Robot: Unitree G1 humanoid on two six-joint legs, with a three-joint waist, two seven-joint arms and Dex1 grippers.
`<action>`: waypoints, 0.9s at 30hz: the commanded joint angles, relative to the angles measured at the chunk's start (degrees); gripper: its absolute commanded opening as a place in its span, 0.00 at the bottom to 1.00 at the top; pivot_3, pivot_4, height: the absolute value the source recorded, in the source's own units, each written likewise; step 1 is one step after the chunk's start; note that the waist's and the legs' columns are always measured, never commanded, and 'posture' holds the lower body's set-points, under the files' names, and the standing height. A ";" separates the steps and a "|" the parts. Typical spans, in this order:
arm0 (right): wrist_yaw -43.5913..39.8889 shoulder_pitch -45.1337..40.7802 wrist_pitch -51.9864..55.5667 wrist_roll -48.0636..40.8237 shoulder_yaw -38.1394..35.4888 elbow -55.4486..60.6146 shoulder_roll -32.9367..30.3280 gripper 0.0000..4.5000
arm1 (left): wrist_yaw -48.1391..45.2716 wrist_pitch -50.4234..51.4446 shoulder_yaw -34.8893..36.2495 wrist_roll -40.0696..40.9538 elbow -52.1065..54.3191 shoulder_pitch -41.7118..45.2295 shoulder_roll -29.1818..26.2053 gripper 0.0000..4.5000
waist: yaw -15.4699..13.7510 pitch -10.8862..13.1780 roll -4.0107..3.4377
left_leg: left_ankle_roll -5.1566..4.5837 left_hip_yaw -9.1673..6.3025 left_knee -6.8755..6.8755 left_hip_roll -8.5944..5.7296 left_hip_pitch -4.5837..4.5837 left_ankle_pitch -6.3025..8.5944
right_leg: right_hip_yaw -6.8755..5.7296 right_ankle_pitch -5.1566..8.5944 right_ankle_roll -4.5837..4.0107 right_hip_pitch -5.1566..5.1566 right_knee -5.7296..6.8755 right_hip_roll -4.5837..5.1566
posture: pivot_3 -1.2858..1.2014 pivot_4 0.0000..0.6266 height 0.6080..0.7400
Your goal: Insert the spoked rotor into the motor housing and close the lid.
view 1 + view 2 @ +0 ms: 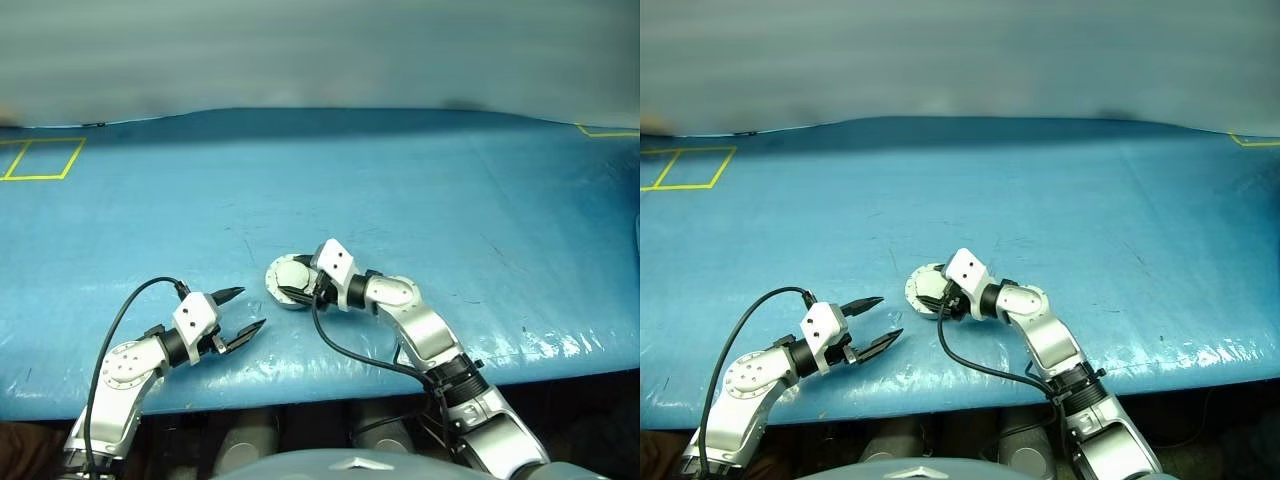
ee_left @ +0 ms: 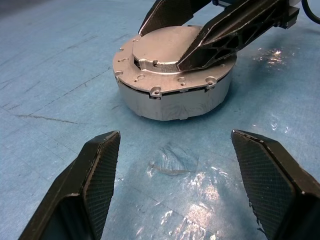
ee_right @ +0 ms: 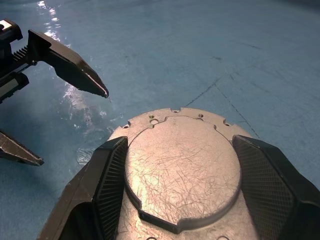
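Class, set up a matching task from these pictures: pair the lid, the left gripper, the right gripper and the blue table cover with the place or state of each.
Things:
1. lid
2. left gripper
3. right gripper
4. blue table cover

States:
A. open, holding nothing
B. fingers spread across the lid's top
C. sits on the motor housing
D. bears yellow taped lines

Pairs: 1-C, 2-A, 3-B, 4-D

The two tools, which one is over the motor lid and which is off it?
The right tool sits over the lid; the left tool hangs open, apart, above the blue table.
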State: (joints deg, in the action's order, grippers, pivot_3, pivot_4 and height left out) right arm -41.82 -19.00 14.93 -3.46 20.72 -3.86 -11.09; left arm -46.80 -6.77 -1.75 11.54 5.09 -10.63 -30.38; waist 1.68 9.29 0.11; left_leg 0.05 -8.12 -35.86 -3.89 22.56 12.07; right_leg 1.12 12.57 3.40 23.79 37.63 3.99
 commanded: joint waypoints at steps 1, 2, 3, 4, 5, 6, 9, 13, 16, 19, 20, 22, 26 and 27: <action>0.46 -0.64 -0.24 0.43 0.14 -0.25 0.20 0.67 | -0.24 -0.82 0.19 0.72 0.56 -0.18 0.24 0.84 | 0.01 0.00 0.00 | 0.00 0.00 0.00 0.00 0.00 0.00 | 0.00 0.00 0.00 0.00 0.00 0.00 | 0.52 0.24 1.00; 0.51 -0.67 -0.12 0.55 0.22 -0.42 0.18 0.67 | -0.23 -0.83 0.17 0.69 0.56 -0.16 0.26 0.84 | 0.01 0.00 0.00 | 0.00 0.00 -0.01 0.01 -0.01 0.00 | 0.00 0.00 0.00 0.00 0.00 0.00 | 0.52 0.24 1.00; 0.57 -0.70 0.01 0.66 0.30 -0.58 0.18 0.67 | -0.24 -0.85 0.15 0.67 0.54 -0.15 0.27 0.84 | 0.01 0.00 0.00 | 0.00 0.00 -0.01 0.01 -0.01 0.00 | 0.00 0.00 0.00 -0.01 0.00 0.00 | 0.52 0.24 1.00; 0.70 -0.73 0.46 0.70 0.31 -0.75 0.22 0.67 | -0.24 -0.86 0.13 0.65 0.53 -0.14 0.28 0.84 | 0.02 0.00 0.00 | 0.00 0.00 -0.01 0.01 -0.01 0.00 | 0.00 0.00 0.00 -0.01 0.00 0.00 | 0.52 0.24 1.00; 0.83 -0.79 0.83 0.75 0.29 -0.98 0.27 0.67 | -0.22 -0.90 0.12 0.62 0.51 -0.11 0.31 0.84 | 0.02 0.00 0.00 | 0.00 0.00 -0.01 0.01 -0.01 0.00 | 0.00 0.00 -0.01 -0.01 0.00 0.00 | 0.52 0.24 1.00; 1.03 -0.87 1.09 0.93 0.30 -1.20 0.26 0.67 | -0.23 -0.91 0.10 0.63 0.52 -0.11 0.32 0.84 | 0.04 0.00 0.00 | 0.00 0.00 -0.01 0.02 -0.01 0.00 | 0.00 0.00 -0.01 -0.01 0.00 -0.01 | 0.52 0.24 1.00; 1.40 -1.13 1.79 1.48 0.40 -1.58 0.01 0.67 | -0.16 -0.85 0.02 0.31 0.50 -0.14 0.21 0.84 | 0.02 0.00 0.00 | 0.00 0.00 -0.01 0.03 -0.02 0.00 | 0.00 0.01 -0.01 -0.01 0.01 -0.01 | 0.52 0.24 1.00; 1.98 -1.65 1.14 2.50 0.43 -1.93 -0.78 0.67 | -0.23 -0.79 -0.05 0.13 0.46 -0.19 0.16 0.84 | 0.01 0.00 0.00 | 0.00 0.00 -0.01 0.03 -0.02 0.00 | -0.01 0.01 -0.01 -0.02 0.01 -0.01 | 0.52 0.24 1.00; 2.16 -2.20 0.78 2.76 0.26 -2.17 -1.32 0.67 | -0.28 -0.85 -0.07 0.12 0.36 -0.11 0.17 0.84 | -0.05 0.00 0.00 | 0.00 0.00 -0.02 0.03 -0.02 0.00 | -0.01 0.01 -0.01 -0.03 0.01 -0.01 | 0.52 0.24 1.00; 1.31 -3.06 0.92 2.30 -0.15 -2.06 -2.26 0.67 | -0.38 -0.86 -0.10 0.15 0.33 -0.05 0.16 0.84 | -0.10 0.00 0.00 | 0.00 0.01 -0.02 0.03 -0.02 0.00 | -0.01 0.01 -0.01 -0.03 0.01 -0.01 | 0.52 0.24 1.00; 0.97 -3.26 1.11 1.99 -0.25 -1.83 -2.52 0.67 | -0.41 -0.81 -0.11 0.17 0.36 -0.06 0.15 0.84 | -0.16 0.00 0.00 | 0.00 0.01 -0.02 0.03 -0.02 0.00 | -0.01 0.01 -0.01 -0.03 0.00 0.00 | 0.52 0.24 1.00; 0.43 -3.53 1.39 1.49 -0.23 -1.45 -2.98 0.67 | -0.49 -0.74 -0.10 0.18 0.39 -0.05 0.16 0.84 | -0.37 0.00 0.00 | 0.00 0.01 -0.02 0.02 -0.01 0.00 | -0.04 0.01 -0.01 -0.04 -0.01 0.02 | 0.52 0.24 1.00; -1.23 -3.72 2.28 0.38 -0.07 -0.09 -3.71 0.67 | -0.50 -0.91 -0.03 0.04 0.29 -0.07 0.27 0.84 | -0.40 0.00 0.00 | 0.00 0.00 -0.01 0.02 0.01 0.00 | -0.05 0.01 -0.01 -0.04 -0.05 0.02 | 0.52 0.24 1.00; -1.72 -3.72 2.63 -0.01 -0.02 0.21 -3.79 0.67 | -0.53 -0.90 -0.03 0.05 0.30 -0.06 0.30 0.84 | -0.40 0.00 0.00 | 0.00 0.00 -0.01 0.02 0.01 0.00 | -0.05 0.00 -0.01 -0.04 -0.06 0.03 | 0.52 0.24 1.00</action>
State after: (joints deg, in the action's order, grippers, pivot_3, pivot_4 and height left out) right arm -42.78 -22.45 16.56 -3.30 21.33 -4.79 -14.12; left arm -47.48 -6.77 -1.85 11.41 4.91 -10.63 -30.14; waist 1.28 9.29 0.11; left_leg 0.05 -8.12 -35.87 -3.87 22.57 12.07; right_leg 1.07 12.57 3.39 23.76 37.56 4.02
